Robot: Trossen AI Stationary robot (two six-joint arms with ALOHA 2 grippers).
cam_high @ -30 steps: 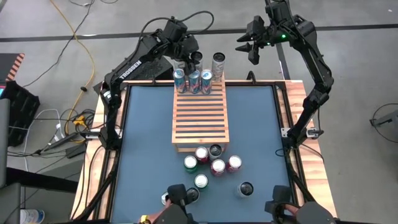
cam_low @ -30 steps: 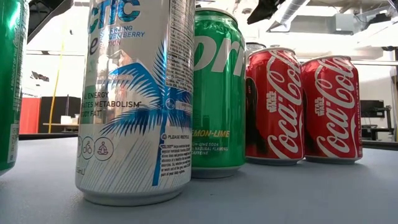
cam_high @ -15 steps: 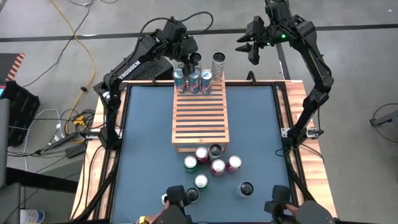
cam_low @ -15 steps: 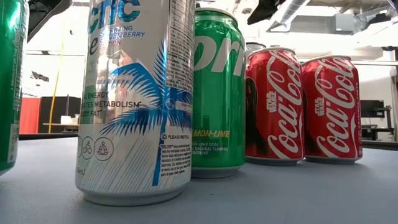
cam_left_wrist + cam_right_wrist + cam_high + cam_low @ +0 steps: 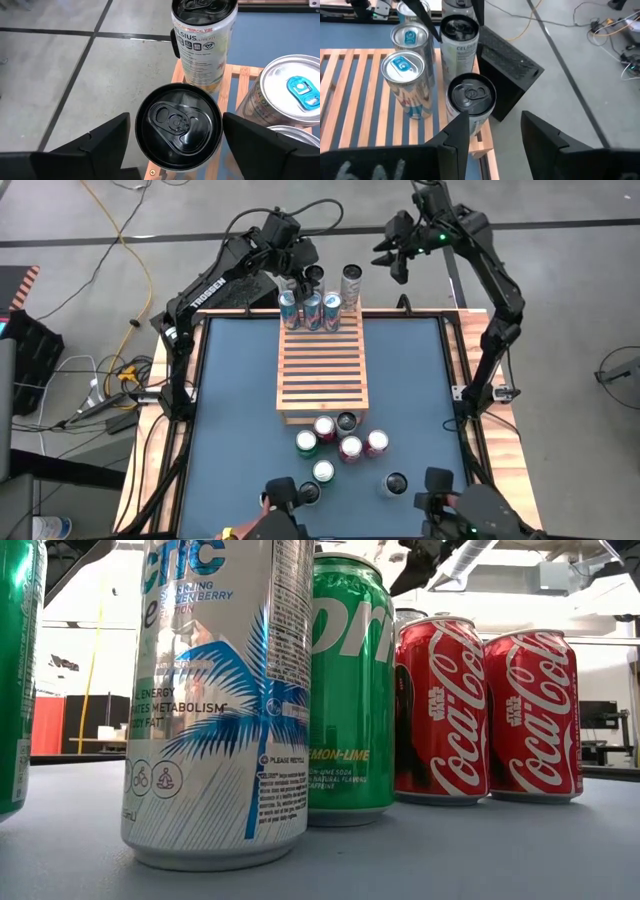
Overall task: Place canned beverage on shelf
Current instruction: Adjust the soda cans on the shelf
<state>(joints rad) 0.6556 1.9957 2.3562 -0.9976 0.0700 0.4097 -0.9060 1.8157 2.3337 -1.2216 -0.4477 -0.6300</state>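
Straddling a black-topped can (image 5: 178, 124) at the far edge of the shelf (image 5: 322, 365), the left gripper (image 5: 303, 278) has its two fingers (image 5: 95, 145) standing wide on either side of the can with clear gaps, so nothing is gripped. That can stands upright, its long axis vertical, directly under the left wrist and just behind the row of three silver cans with blue tabs (image 5: 310, 310) that line the shelf's far end. A white Celsius can (image 5: 202, 37) stands upright a little farther along that same far edge, toward the right arm.

The right gripper (image 5: 398, 255) hovers above and beyond the shelf's far right corner, its fingers parted part-way and holding nothing; from its wrist camera the Celsius can lies just ahead and below. So, judging by position, the left gripper is nearer the black-topped can and the right gripper is nearer the Celsius one.

At the shelf's near end, on the blue table (image 5: 230, 400), a cluster of loose cans (image 5: 340, 442) waits well apart from both grippers: red Coca-Cola cans (image 5: 485, 710), a green Sprite (image 5: 350, 690) and others.
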